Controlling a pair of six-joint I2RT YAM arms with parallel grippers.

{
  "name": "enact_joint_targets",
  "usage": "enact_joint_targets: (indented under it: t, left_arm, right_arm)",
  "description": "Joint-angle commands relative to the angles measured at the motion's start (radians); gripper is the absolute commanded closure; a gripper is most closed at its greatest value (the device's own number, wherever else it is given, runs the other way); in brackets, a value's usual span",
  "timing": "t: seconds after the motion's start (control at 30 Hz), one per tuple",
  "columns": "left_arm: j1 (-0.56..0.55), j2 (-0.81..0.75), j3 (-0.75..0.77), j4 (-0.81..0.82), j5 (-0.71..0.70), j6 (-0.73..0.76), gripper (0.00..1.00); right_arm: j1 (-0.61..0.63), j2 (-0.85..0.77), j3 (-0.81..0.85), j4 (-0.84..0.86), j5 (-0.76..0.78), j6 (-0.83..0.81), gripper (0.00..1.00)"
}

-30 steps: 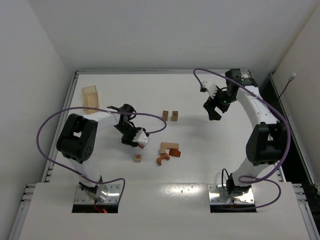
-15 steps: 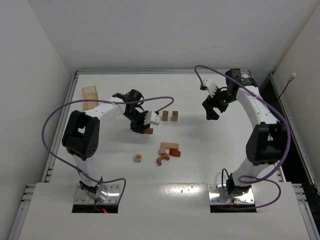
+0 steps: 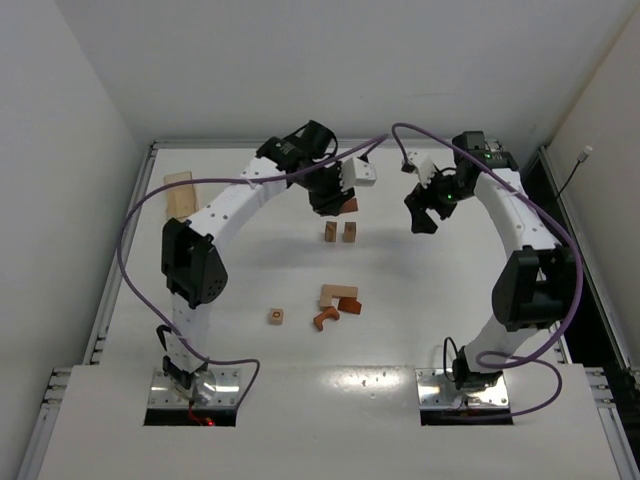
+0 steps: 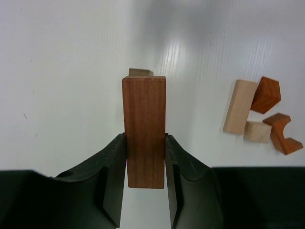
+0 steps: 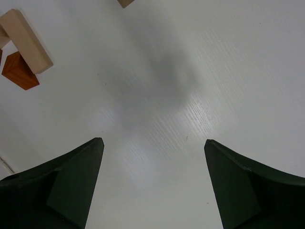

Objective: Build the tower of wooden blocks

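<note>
**LEFT HAND CARRIES BAR TO THE UPRIGHT PAIR; RIGHT HAND UNCHANGED**

**Left arm.** The left hand [image 3: 340,200] is clamped on a reddish-brown bar [image 4: 144,129]. Both fingers [image 4: 113,164] press its long sides, and the bar projects forward past the tips. One second ago this hand was low over the left-centre of the bench [image 3: 230,250], close to the small cube [image 3: 275,316]. Half a second ago it was just left of the two upright blocks [image 3: 339,232], already carrying the bar. It now reaches far forward. In the overhead view the bar sits just beyond that pair. The wrist view shows the top of a pale block [image 4: 140,72] directly past the bar's end.

**Right arm.** The right hand [image 3: 428,215] hangs over the far right of the bench. Its jaws are spread wide with nothing between them, as in both earlier frames.

**Wood block tower.** No stack is standing. The parts lie apart:
- the upright pair at mid-bench
- a loose group nearer the arms: pale bar [image 3: 338,292], reddish cube [image 3: 349,305] and arch [image 3: 325,320]
- the small cube to the left of that group

**Other.** The wooden box [image 3: 178,193] remains at the far left.
</note>
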Motion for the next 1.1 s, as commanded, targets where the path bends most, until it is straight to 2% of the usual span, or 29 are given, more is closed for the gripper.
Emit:
enact_joint_targets:
  t: [0.0,0.07,0.2,0.27,0.53,1.0,1.07]
  left_arm:
    - [-0.039,0.067,0.074,-0.021,-0.089,-0.097,0.95]
    - [-0.062,0.116,0.125,-0.035,-0.089,-0.108,0.89]
    - [-0.071,0.199,0.215,-0.047,-0.103,-0.117,0.89]
    - [-0.071,0.217,0.225,-0.047,-0.114,-0.117,0.93]
    - [-0.071,0.248,0.173,-0.017,-0.171,-0.082,0.97]
    - [-0.051,0.257,0.133,0.003,-0.128,0.007,0.97]
    - [-0.042,0.266,0.133,0.003,-0.115,0.019,1.0]
  right_arm:
    - [-0.003,-0.006,0.048,0.003,-0.026,0.017,0.16]
    - [-0.003,0.007,0.074,0.003,-0.013,0.026,0.16]
    - [-0.012,0.044,0.097,-0.007,0.028,0.038,0.16]
    - [-0.026,0.044,0.106,-0.019,0.028,0.038,0.16]
    - [-0.071,0.044,0.115,-0.019,0.0,0.048,0.16]
    - [-0.08,0.083,0.144,-0.037,0.0,0.048,0.16]
    - [-0.08,0.092,0.144,-0.037,-0.009,0.048,0.16]
